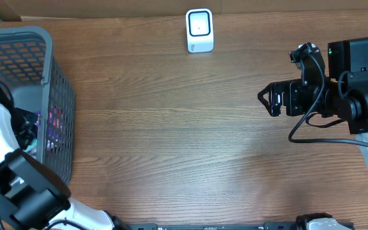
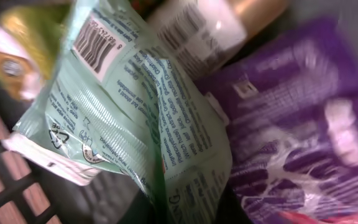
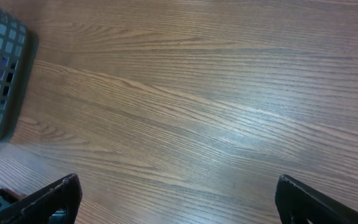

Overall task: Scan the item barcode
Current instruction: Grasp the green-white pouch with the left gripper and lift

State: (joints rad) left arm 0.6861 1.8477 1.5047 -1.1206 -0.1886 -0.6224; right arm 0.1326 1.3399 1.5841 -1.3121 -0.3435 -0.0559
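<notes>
At the left of the table [image 1: 171,147], inside the basket [image 1: 18,45], the left pincer [image 1: 29,126] is pressed together. By the look of it, it pinches the lower fold of the pouch [image 2: 135,112], though its fingers are out of sight. The pouch lies over a purple packet [image 2: 303,124] and beside a bottle [image 2: 204,25]. Its long axis runs up and away from the pincer, with the barcode [image 2: 95,48] at the far end, facing the left wrist view. Rightward, the scanner [image 1: 200,30] stands at the table's far edge, well apart from the basket. I judge the pouch must rise clear of the basket, travel right, and turn its barcode end toward the scanner's face. Farthest right, the right pincer [image 1: 264,99] hangs spread and empty, nearer the scanner yet holding nothing.
</notes>
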